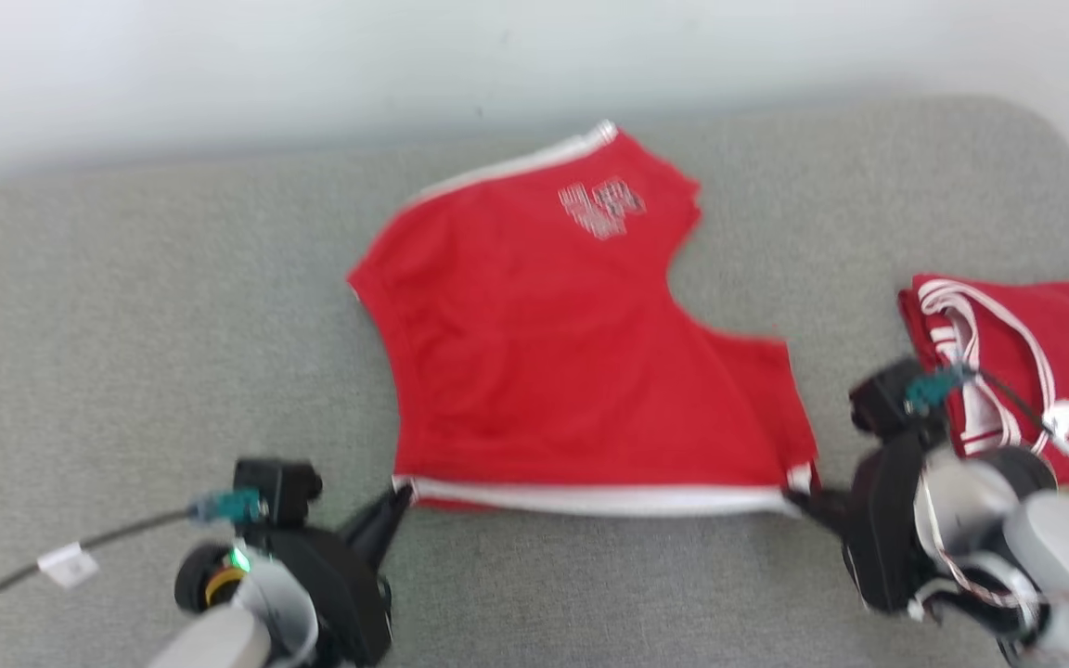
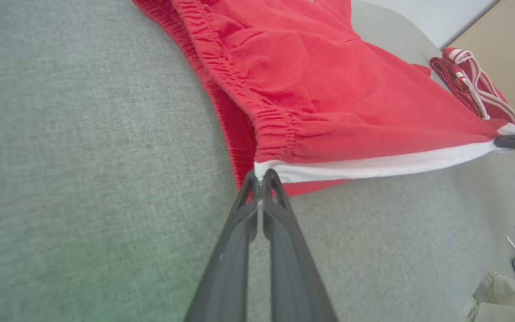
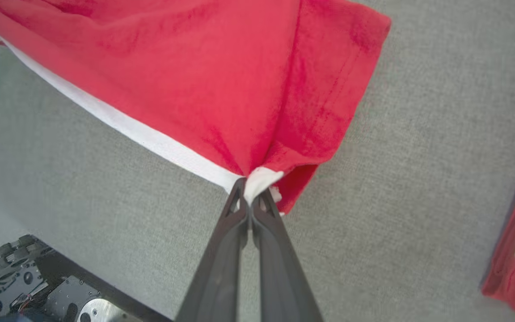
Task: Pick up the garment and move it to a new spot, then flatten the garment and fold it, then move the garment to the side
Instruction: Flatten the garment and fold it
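Grey cushion (image 1: 126,325) is carrying the red garment (image 1: 544,353), which is stretching between the left gripper (image 1: 402,494) and the right gripper (image 1: 799,496). Each is pinching a white-trimmed corner at its fingertips; that edge is possibly hanging slightly raised.

Grey fabric couch (image 1: 126,306), pale wall (image 1: 219,65) behind.
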`<state>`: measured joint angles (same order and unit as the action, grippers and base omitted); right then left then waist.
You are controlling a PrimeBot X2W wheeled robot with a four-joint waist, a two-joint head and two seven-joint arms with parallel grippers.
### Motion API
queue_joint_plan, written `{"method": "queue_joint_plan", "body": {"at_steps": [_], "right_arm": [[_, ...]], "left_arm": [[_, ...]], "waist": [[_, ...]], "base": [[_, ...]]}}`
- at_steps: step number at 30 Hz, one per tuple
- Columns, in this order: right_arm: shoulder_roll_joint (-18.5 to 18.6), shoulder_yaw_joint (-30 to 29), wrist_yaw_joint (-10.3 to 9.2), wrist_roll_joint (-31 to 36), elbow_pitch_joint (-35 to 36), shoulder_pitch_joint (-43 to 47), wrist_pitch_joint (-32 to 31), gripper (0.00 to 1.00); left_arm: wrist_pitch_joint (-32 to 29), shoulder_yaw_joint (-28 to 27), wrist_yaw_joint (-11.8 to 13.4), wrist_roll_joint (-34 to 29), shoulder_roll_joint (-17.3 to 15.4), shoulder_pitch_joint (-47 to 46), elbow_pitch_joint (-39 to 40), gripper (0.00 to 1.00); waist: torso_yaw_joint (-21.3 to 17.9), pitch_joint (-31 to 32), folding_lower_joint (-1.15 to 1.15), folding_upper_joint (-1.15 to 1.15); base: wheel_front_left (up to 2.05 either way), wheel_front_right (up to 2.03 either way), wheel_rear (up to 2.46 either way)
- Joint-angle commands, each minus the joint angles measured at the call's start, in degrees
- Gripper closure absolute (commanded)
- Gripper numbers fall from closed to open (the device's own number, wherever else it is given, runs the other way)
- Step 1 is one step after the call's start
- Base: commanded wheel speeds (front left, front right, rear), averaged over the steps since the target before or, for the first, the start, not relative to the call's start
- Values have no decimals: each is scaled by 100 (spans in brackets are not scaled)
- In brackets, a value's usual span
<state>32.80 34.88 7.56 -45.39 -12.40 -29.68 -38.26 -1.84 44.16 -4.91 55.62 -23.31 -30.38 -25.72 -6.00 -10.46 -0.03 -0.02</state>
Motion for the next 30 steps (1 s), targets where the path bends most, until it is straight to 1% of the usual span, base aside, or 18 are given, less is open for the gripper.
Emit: {"method": "queue_joint_plan", "body": {"at_steps": [1, 5, 8, 12, 18, 21, 24, 27, 30], "right_arm": [[85, -109, -15, -38, 170, 309, -191, 100], [168, -584, -15, -95, 743, 1186, -920, 100], [126, -971, -15, -84, 1229, 1841, -1437, 100], [-53, -1559, -15, 81, 1872, 2672, -2070, 100], [-540, -2303, -15, 351, 2731, 3590, -2940, 100], [-774, -2515, -15, 376, 3208, 3621, -2996, 100], [-818, -2612, -14, 486, 3457, 3317, -2826, 100], [-799, -2580, -15, 507, 3399, 2875, -2575, 100], [-711, -2518, -15, 553, 2980, 2120, -2210, 100]], "left_arm": [[16, 31, 68, -11, -36, 232, 78, 100], [-43, 129, 273, 30, -135, 697, 386, 100], [-140, 199, 415, 76, -260, 1010, 669, 100], [-353, 269, 653, 200, -451, 1463, 1135, 100], [-836, 350, 1042, 479, -770, 2023, 1920, 100], [-833, 220, 1140, 704, -781, 2162, 2313, 100], [-836, 134, 1194, 780, -749, 2127, 2548, 100], [-832, 24, 1230, 820, -645, 1888, 2624, 100], [-878, -47, 1230, 831, -431, 1500, 2595, 100]], "waist": [[116, 466, 3, 2], [160, 578, 3, 2], [192, 628, 3, 2], [206, 654, 3, 2], [243, 621, 3, 2], [275, 561, 3, 2], [321, 463, 3, 2], [428, 353, 3, 2], [629, 170, 3, 2]], "base": [[0, 0, 0], [0, 0, 0], [0, 0, 0], [0, 0, 0], [0, 0, 0], [0, 0, 0], [0, 0, 0], [0, 0, 0], [0, 0, 0]]}}
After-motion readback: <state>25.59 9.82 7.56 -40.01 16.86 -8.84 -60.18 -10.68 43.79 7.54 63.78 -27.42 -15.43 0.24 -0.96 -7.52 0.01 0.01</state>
